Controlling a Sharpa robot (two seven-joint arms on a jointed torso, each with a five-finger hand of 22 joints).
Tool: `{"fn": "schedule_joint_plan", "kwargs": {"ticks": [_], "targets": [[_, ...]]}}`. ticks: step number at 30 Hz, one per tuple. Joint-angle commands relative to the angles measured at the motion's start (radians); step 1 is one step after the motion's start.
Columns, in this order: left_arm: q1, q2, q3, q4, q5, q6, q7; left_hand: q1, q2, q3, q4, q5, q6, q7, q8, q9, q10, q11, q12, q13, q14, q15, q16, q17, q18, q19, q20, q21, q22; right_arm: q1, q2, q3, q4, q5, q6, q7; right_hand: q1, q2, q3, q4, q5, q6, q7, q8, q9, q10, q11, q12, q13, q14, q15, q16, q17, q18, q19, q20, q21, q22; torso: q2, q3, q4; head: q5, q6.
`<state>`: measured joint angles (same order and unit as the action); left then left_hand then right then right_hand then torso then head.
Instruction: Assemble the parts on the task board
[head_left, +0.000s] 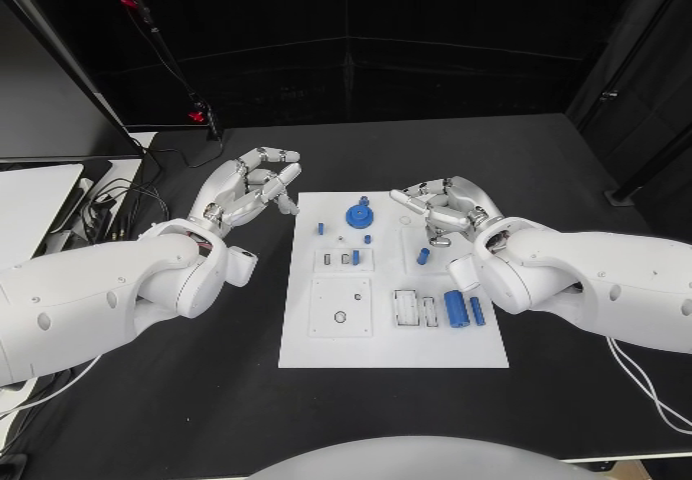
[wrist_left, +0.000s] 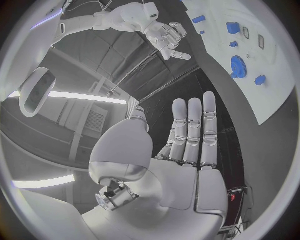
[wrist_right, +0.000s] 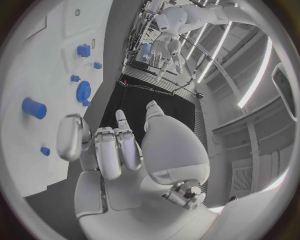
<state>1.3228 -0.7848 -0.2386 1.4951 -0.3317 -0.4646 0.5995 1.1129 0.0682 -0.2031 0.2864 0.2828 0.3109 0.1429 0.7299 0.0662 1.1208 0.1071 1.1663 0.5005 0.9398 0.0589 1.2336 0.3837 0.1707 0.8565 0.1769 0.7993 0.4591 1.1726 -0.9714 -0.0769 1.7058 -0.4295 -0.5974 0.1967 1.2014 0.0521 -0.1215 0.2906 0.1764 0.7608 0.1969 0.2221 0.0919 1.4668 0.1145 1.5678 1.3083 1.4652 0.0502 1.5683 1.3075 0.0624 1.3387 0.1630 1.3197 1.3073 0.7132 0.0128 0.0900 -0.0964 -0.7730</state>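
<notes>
1. Looking down from the head camera, you had the task board (head_left: 389, 345) lying flat in the middle of the black table (head_left: 173, 400), its near end bare white apart from a raised square panel (head_left: 342, 306) on its left half.
2. Just beyond that, on the board's right side, two blue cylinders (head_left: 463, 309) lay side by side next to a pair of small rectangular slots (head_left: 415, 309).
3. Midway up the board you could see a few smaller blue parts (head_left: 355, 258), one standing near the slots at the centre and another (head_left: 424, 256) further right.
4. Your right hand (head_left: 444, 212) hovered over the board's far right edge, fingers curled partway in and apart; it appeared to hold nothing, though the fingertips were hard to read.
5. Your left hand (head_left: 257, 188) hung off the board's far left corner, fingers extended and close together, palm empty in its wrist view (wrist_left: 187, 150).
6. Farthest on the board sat the blue gear (head_left: 361, 215), with a small blue peg (head_left: 320, 228) to its left.
</notes>
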Motion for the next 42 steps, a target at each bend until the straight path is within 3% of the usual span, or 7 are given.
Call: {"fn": "schedule_joint_plan", "kwargs": {"ticks": [1, 5, 7, 14, 25, 33, 42], "targets": [[0.031, -0.011, 0.001, 0.021, -0.208, 0.052, -0.214, 0.009, -0.011, -0.002, 0.007, 0.007, 0.047, 0.038, -0.026, -0.003, 0.224, -0.005, 0.228, 0.502, 0.243, -0.014, 0.166, 0.409, 0.006, 0.038, -0.020, 0.137, 0.101, 0.003, -0.016, 0.001, -0.010, 0.223, 0.163, 0.187, -0.049, 0.020, -0.031, 0.001, -0.001, -0.021, 0.001, 0.017, 0.001, 0.082, 0.006, -0.017, 0.243, 0.106, 0.003, 0.002, 0.263, 0.026, -0.033, 0.000, -0.044, 0.062, -0.012, 0.0065, -0.0071, 0.014, -0.006], [0.073, -0.015, 0.001, 0.031, -0.293, 0.118, -0.351, 0.015, -0.024, 0.006, 0.004, 0.011, 0.115, 0.040, -0.078, -0.003, 0.437, 0.001, 0.399, 1.042, 0.518, -0.006, 0.318, 0.980, -0.057, 0.243, -0.023, 0.488, 0.552, 0.003, -0.028, 0.000, -0.021, 0.245, 0.195, 0.211, -0.073, 0.035, -0.058, 0.000, -0.005, -0.042, 0.005, 0.037, 0.001, 0.052, 0.008, -0.043, 0.218, 0.094, 0.006, -0.011, 0.248, 0.038, -0.074, 0.002, -0.099, 0.027, -0.017, 0.0104, -0.0141, 0.029, -0.009], [0.089, -0.009, 0.001, 0.029, -0.324, 0.154, -0.409, 0.014, -0.035, 0.010, -0.003, 0.013, 0.138, 0.046, -0.098, -0.001, 0.450, 0.006, 0.404, 1.070, 0.628, 0.008, 0.337, 1.181, -0.081, 0.330, -0.016, 0.585, 0.707, 0.003, -0.030, 0.000, -0.027, 0.251, 0.203, 0.215, -0.067, 0.036, -0.062, -0.001, -0.005, -0.047, 0.005, 0.043, 0.001, 0.043, 0.008, -0.051, 0.209, 0.086, 0.006, -0.019, 0.239, 0.041, -0.083, 0.002, -0.113, 0.019, -0.018, 0.0125, -0.0164, 0.037, -0.008], [0.119, 0.022, 0.001, 0.003, -0.393, 0.304, -0.587, -0.011, -0.056, 0.026, 0.007, -0.004, 0.222, 0.055, -0.122, 0.006, 0.450, 0.026, 0.404, 1.070, 0.631, 0.026, 0.337, 1.187, -0.167, 0.698, 0.015, 0.767, 1.098, 0.003, -0.028, 0.000, -0.036, 0.270, 0.220, 0.238, -0.097, 0.052, -0.094, 0.002, -0.021, -0.065, 0.007, 0.068, 0.002, 0.028, 0.009, -0.062, 0.195, 0.073, 0.007, -0.033, 0.222, 0.046, -0.098, 0.003, -0.146, 0.000, -0.019, 0.0160, -0.0217, 0.047, -0.008], [0.127, 0.120, 0.001, -0.089, -0.418, 0.558, -0.851, -0.002, -0.051, 0.044, 0.006, 0.001, 0.341, 0.014, -0.016, 0.087, 0.450, -0.009, 0.404, 1.070, 0.631, -0.003, 0.337, 1.187, -0.171, 0.714, -0.002, 0.771, 1.112, 0.003, -0.030, -0.001, -0.046, 0.334, 0.233, 0.299, -0.158, 0.060, -0.145, 0.001, -0.021, -0.089, 0.010, 0.111, 0.002, 0.032, 0.014, -0.054, 0.197, 0.106, 0.013, 0.002, 0.263, 0.015, 0.002, 0.006, -0.031, 0.082, -0.017, 0.0119, -0.0226, 0.042, -0.013], [0.124, 0.199, 0.001, -0.149, -0.430, 0.637, -0.953, -0.024, -0.024, 0.023, 0.006, -0.021, 0.273, -0.021, 0.239, 0.346, 0.450, -0.044, 0.404, 1.070, 0.631, -0.036, 0.337, 1.187, -0.171, 0.714, -0.035, 0.771, 1.112, 0.002, -0.028, -0.001, -0.068, 0.352, 0.225, 0.291, -0.134, 0.079, -0.166, 0.000, -0.003, -0.104, 0.011, 0.171, 0.001, 0.104, 0.020, 0.003, 0.262, 0.106, 0.022, 0.002, 0.263, -0.062, 0.232, 0.016, 0.251, 0.264, -0.014, 0.0118, -0.0283, 0.050, -0.016], [0.118, 0.269, 0.002, -0.204, -0.452, 0.684, -0.975, -0.009, 0.047, 0.026, 0.007, -0.028, 0.315, -0.047, 0.268, 0.419, 0.450, -0.068, 0.404, 1.070, 0.631, -0.056, 0.337, 1.187, -0.171, 0.714, -0.052, 0.771, 1.112, 0.002, -0.019, -0.002, -0.085, 0.354, 0.229, 0.276, -0.125, 0.097, -0.169, 0.000, 0.003, -0.110, 0.014, 0.184, -0.001, 0.104, 0.021, 0.003, 0.262, 0.106, 0.025, 0.002, 0.263, -0.062, 0.232, 0.019, 0.251, 0.264, -0.015, 0.0112, -0.0295, 0.049, -0.019]]}}
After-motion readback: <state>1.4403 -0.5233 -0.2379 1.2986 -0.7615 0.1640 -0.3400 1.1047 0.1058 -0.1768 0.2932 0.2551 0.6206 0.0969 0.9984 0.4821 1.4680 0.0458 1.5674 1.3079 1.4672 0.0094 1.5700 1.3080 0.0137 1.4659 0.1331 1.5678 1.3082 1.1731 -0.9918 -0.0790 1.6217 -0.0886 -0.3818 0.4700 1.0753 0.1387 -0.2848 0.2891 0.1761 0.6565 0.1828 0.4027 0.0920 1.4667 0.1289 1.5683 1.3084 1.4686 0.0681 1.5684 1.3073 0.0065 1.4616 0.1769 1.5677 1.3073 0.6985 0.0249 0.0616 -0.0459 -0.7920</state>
